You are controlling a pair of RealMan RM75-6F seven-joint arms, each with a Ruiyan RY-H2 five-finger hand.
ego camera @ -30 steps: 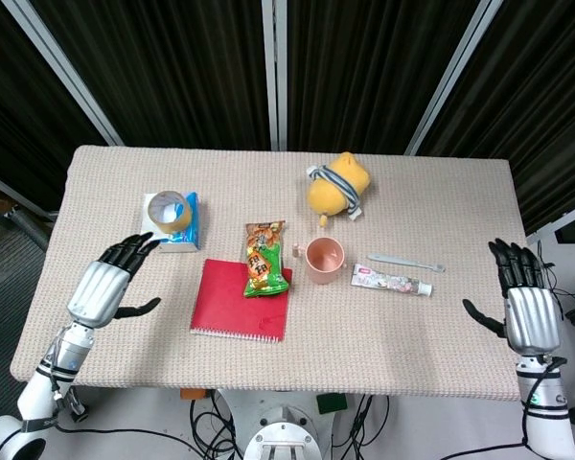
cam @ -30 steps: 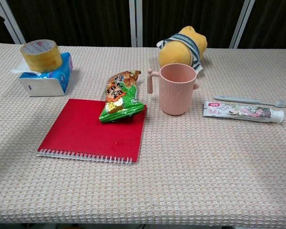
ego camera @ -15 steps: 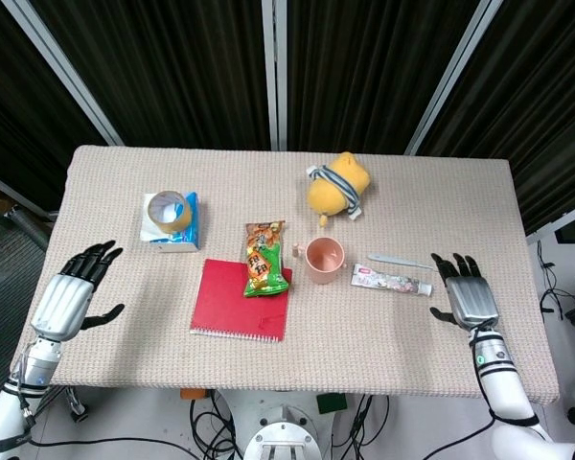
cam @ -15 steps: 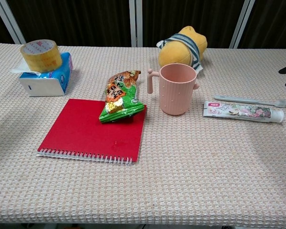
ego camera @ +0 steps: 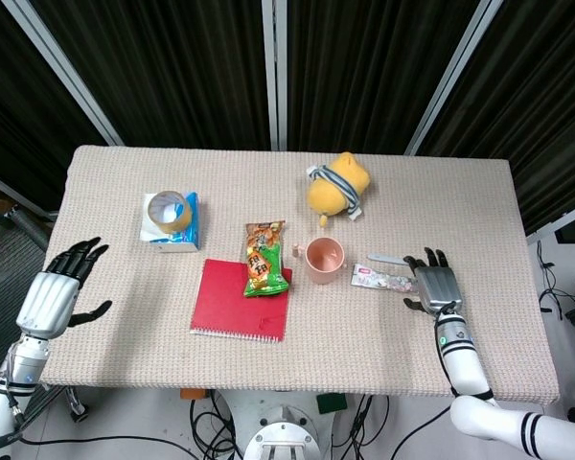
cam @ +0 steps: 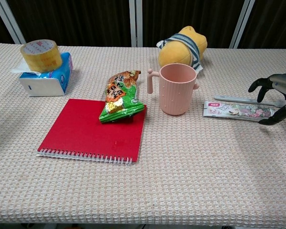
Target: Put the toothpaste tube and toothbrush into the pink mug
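One pink mug (cam: 178, 88) upright, mid-table. One toothpaste tube (cam: 237, 110) and one toothbrush (cam: 242, 100) lie flat beside it. Right hand (ego camera: 435, 285), fingers spread, over tube's cap end; left hand (ego camera: 56, 294) spread, empty.

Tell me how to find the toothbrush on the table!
Find the pink mug in the middle of the table. Beside it lies a flowery toothpaste tube; the toothbrush lies just behind that. It is thin, pale and plain, not fat and patterned.
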